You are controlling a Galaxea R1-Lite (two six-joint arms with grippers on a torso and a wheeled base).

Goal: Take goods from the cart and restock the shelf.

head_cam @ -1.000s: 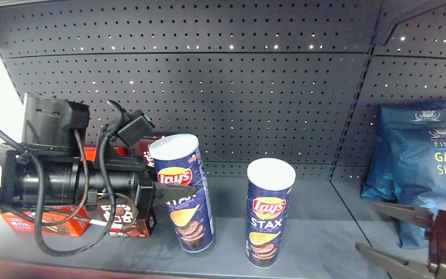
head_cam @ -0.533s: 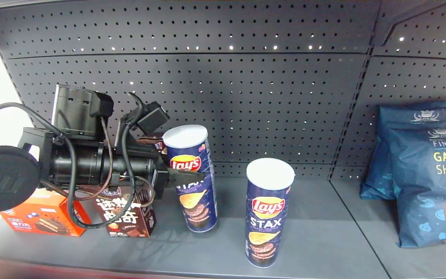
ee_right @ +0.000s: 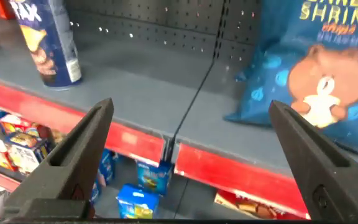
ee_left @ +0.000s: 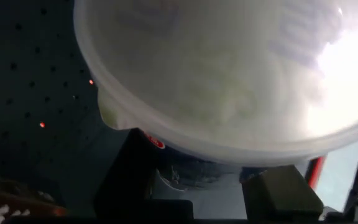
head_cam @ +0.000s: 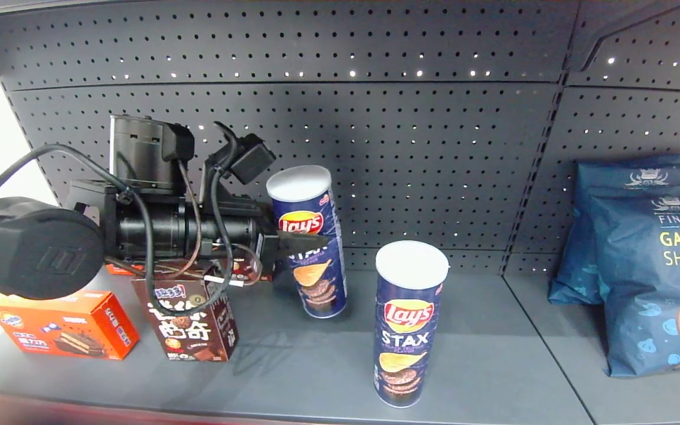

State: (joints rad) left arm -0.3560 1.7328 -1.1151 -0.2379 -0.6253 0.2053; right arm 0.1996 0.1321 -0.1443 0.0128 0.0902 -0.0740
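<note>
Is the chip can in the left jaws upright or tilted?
Tilted: the blue cylindrical chip can leans, its white lid left of its base.

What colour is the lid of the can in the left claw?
White lid on the dark blue can in the left claw; head view shows it best.

Shelf is backed by pegboard. At the far left, a flat box is set near the front edge; an upright box is placed just beside it on the right. Behind these, the left gripper is clamped on a tilted can near the pegboard. A second can is stood upright to the right and farther forward, apart from the first. Bags are leaned at the far right, one behind another. Packages are seen below the shelf's front edge.
</note>
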